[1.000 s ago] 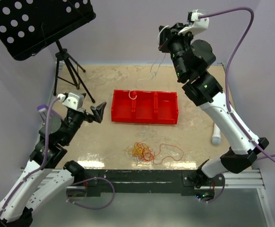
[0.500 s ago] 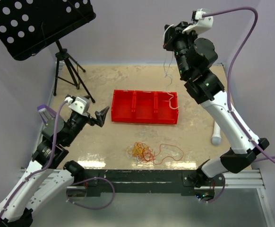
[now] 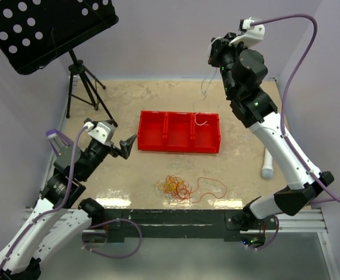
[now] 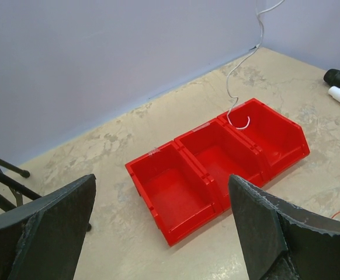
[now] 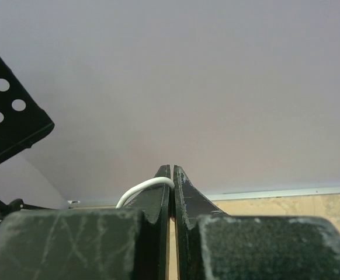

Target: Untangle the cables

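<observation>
Top external: right gripper (image 3: 212,53) clamped on white cable (image 3: 200,120), dangling into red bin (image 3: 179,148); left gripper (image 3: 129,144) apart; orange-red tangle (image 3: 179,188) not yet separated.

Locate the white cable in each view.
Top external: white cable hangs from right gripper to the red bin's right compartment.
Left wrist: upper right, hooked end over that compartment.
Right wrist: loop at the shut fingertips.
Landmark: red bin, absent from right wrist.

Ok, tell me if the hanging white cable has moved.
Yes. The white cable swung right along the red bin, from left compartment to right one.
</observation>
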### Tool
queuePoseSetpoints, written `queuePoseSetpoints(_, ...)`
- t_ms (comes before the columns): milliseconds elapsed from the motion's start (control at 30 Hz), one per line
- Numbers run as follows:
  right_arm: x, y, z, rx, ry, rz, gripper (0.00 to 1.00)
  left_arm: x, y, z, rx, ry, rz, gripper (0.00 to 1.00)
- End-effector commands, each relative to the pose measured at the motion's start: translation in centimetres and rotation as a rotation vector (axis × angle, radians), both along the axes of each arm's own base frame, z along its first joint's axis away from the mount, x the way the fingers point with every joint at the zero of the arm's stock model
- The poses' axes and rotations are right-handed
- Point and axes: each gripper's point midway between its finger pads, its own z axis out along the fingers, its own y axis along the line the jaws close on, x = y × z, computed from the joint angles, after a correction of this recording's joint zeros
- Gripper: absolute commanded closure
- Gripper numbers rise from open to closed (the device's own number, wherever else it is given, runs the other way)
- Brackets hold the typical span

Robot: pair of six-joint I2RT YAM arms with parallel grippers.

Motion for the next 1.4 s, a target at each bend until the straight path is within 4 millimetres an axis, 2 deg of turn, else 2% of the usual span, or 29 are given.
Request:
queuePoseSetpoints(0,-1.1,-1.3,2.9,0.056,-0.078,0.001,1.00,0.0,0.1,0.6,-0.007,-0.039,-0.004,0.00)
queuePoseSetpoints(200,-0.7,-1.3,1.4,0.046,-0.051,-0.004,1.00,0.0,0.2,0.5,-0.009,-0.041,0.000,0.00)
queuePoseSetpoints(467,0.1,-2.0,-2.8,0.030,0.019,-0.048,1.00,-0.2,-0.2,0.4,-0.008,-0.039,-0.023,0.00)
queuePoseSetpoints(733,1.4,-1.8,-8.3,-0.004,0.117,-0.062,1.00,-0.3,-0.3,0.7,-0.015,-0.043,-0.034,0.00)
queuePoseSetpoints(867,2.0,-2.2,-12.1,-0.019,0.197,-0.092,1.00,-0.2,-0.3,0.7,-0.018,-0.042,-0.032,0.00)
queuePoseSetpoints(1100,1.1,-2.7,-17.8,-0.014,0.302,-0.101,1.00,-0.3,-0.5,0.4,-0.021,-0.034,-0.045,0.00)
queuePoseSetpoints(1367,-0.3,-3.2,-22.7,-0.028,0.384,-0.096,1.00,-0.5,-0.8,0.5,-0.032,-0.034,-0.060,0.00)
